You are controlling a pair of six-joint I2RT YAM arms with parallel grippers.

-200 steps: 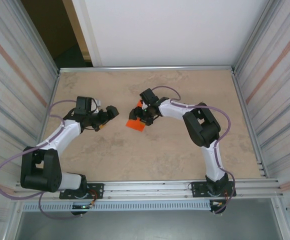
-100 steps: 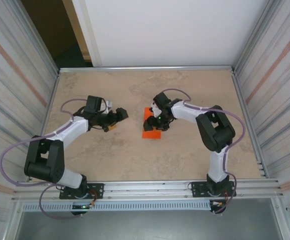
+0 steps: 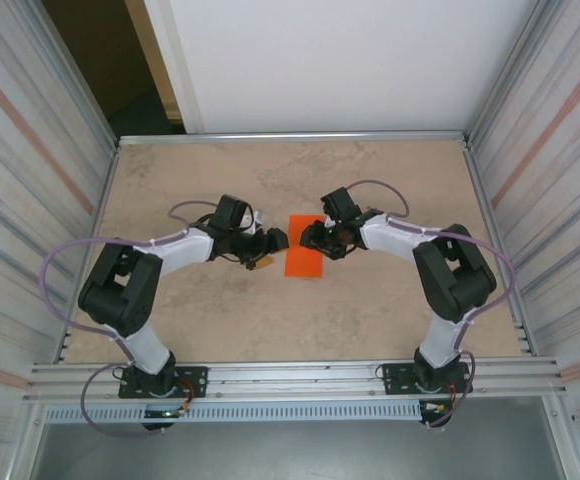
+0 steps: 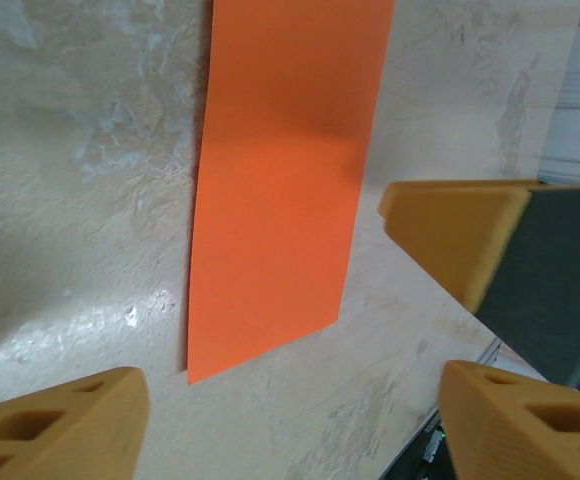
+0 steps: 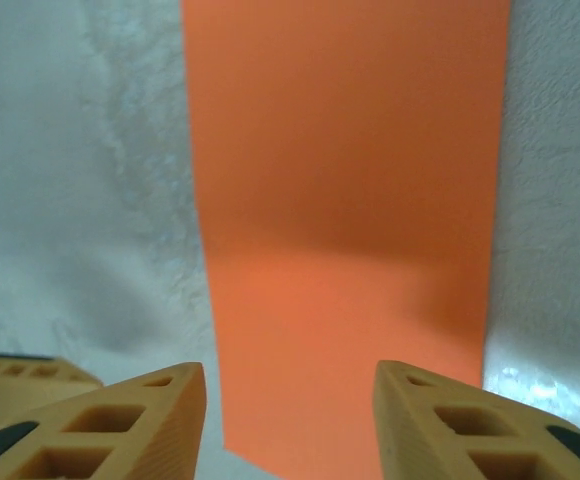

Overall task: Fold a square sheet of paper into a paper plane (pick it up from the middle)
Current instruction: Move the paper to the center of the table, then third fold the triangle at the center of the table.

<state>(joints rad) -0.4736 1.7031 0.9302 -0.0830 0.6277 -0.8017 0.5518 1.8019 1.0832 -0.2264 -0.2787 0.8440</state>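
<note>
Evidently the square sheet of paper [image 3: 304, 260] lies flat near the middle of the desk [image 3: 390, 170], showing as a narrow rectangle, so it is probably folded once already. The left gripper [image 4: 290, 400] sits just off its left long edge, jaws well apart and holding nothing. The right gripper [image 5: 288, 385] faces it from the right long edge, fingers about half open, too narrow to straddle the strip's width, with no grip on it that can be seen. For the next crease, one gripper should pin the paper while the other slides a finger under an edge, lifting slowly so the thin sheet does not skid or buckle. The paper is plain; no brand, label or writing is readable anywhere.
</note>
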